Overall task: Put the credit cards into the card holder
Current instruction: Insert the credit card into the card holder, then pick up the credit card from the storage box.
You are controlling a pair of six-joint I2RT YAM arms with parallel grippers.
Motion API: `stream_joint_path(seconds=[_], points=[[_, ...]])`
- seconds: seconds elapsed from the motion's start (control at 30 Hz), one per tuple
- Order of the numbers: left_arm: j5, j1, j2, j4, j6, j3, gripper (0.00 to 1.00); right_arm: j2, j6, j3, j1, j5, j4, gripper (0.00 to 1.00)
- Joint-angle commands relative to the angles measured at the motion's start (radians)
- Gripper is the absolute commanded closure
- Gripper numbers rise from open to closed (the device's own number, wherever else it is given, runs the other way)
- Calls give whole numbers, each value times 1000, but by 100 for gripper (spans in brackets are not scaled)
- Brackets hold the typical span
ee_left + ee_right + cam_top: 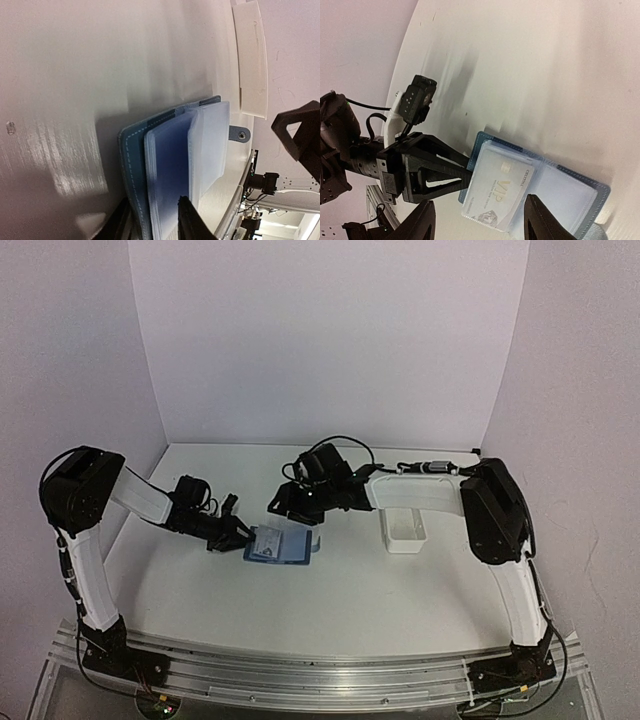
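Observation:
The dark-blue card holder [285, 546] lies open on the table, pale pocket pages up. My left gripper [243, 535] is opening around its left edge. In the left wrist view the gripper [152, 220] has its fingers [190, 222] on either side of the cover and pages of the holder [170, 160], and the snap tab [241, 134] points away. A white card with gold VIP lettering [502, 192] lies on the holder's [570, 192] left page, apparently inside a clear pocket. My right gripper [287, 505] hovers just behind the holder. In its own view it [480, 225] is open and empty.
A long white tray [403, 525] sits right of the holder under the right forearm and shows in the left wrist view [252, 55]. White walls close the back and sides. The left gripper [435, 175] fills the left of the right wrist view.

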Motion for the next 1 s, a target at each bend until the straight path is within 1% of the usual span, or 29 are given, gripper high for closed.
stream_joint_path(seconds=[0.0, 0.07, 0.13, 0.17, 0.23, 0.33, 0.37, 0.5, 0.57, 0.6, 0.67, 0.7, 0.73, 0.8, 0.87, 0.93, 0.97], points=[[-64, 0, -33, -245, 37, 65, 63, -122, -184, 5, -80, 7, -2, 42], [-68, 1, -52, -267, 26, 75, 58, -159, -314, 9, -116, 9, -7, 40], [-78, 1, -78, -277, 25, 84, 54, -201, -478, 11, -156, 16, -14, 36], [-80, 1, -87, -280, 25, 90, 51, -224, -528, 9, -179, 20, -16, 32], [-88, 3, -96, -297, 32, 99, 45, -260, -636, 2, -226, 37, -16, 21], [-120, 17, -103, -328, 42, 113, 42, -307, -808, -2, -259, 103, -19, 5], [-127, 25, -106, -335, 45, 116, 42, -318, -891, -8, -261, 140, -19, 2], [-134, 45, -125, -367, 95, 145, 41, -334, -1131, -40, -268, 345, -21, 2], [-122, 46, -152, -335, 146, 148, 40, -334, -1255, -75, -293, 372, -28, 2], [-114, 45, -164, -311, 167, 143, 36, -335, -1335, -96, -317, 368, -29, 2], [-100, 42, -196, -236, 216, 122, 24, -340, -1492, -149, -350, 357, -33, 2], [-98, 40, -219, -175, 251, 101, 9, -343, -1595, -186, -364, 354, -33, 2], [-97, 37, -234, -128, 275, 86, 2, -348, -1687, -205, -381, 333, -33, 2], [-101, 29, -255, -55, 324, 61, 1, -360, -1848, -248, -404, 269, -36, 2], [-110, 23, -260, -14, 345, 46, 1, -350, -1963, -265, -425, 283, -36, 2], [-111, 16, -263, 19, 351, 34, 0, -323, -2019, -243, -455, 308, -40, 2], [-112, 12, -264, 30, 357, 30, 0, -314, -2049, -238, -469, 294, -43, 2]])
